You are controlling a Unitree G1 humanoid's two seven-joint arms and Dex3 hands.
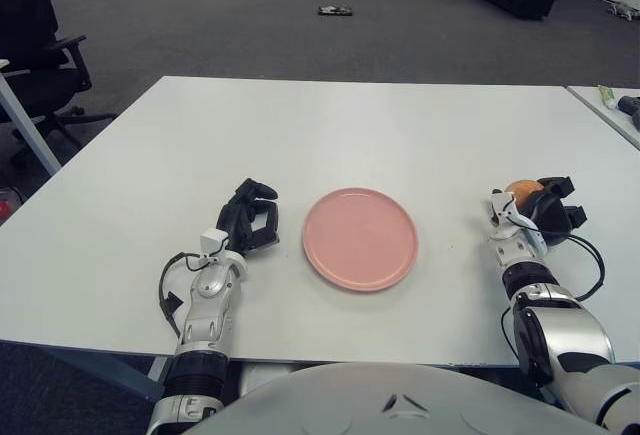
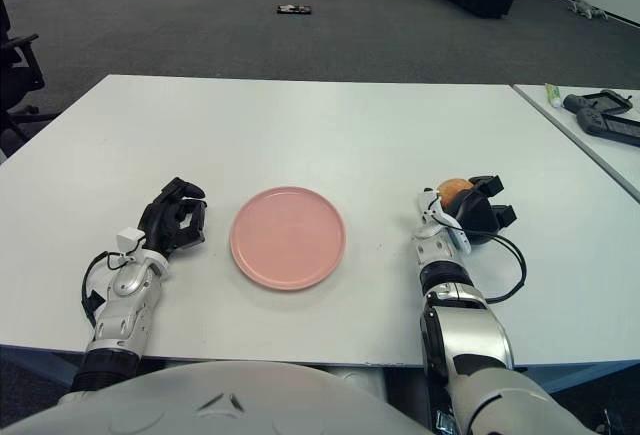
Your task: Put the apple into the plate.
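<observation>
The apple [image 1: 523,191] sat at the right of the frame on the white table [image 1: 350,125], well apart from the pink plate [image 1: 360,237] at lower centre. The right hand [image 1: 545,215] was against the apple's right side, dark fingers [image 1: 556,186] curled around it; whether they gripped it could not be told. Left of the plate, the left hand [image 1: 250,220] had its fingers curled, holding nothing.

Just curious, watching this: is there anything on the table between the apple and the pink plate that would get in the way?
Nothing visible does. The apple sits at the right hand, and only bare white table lies between it and the plate. The left hand shows on the plate's left side.
</observation>
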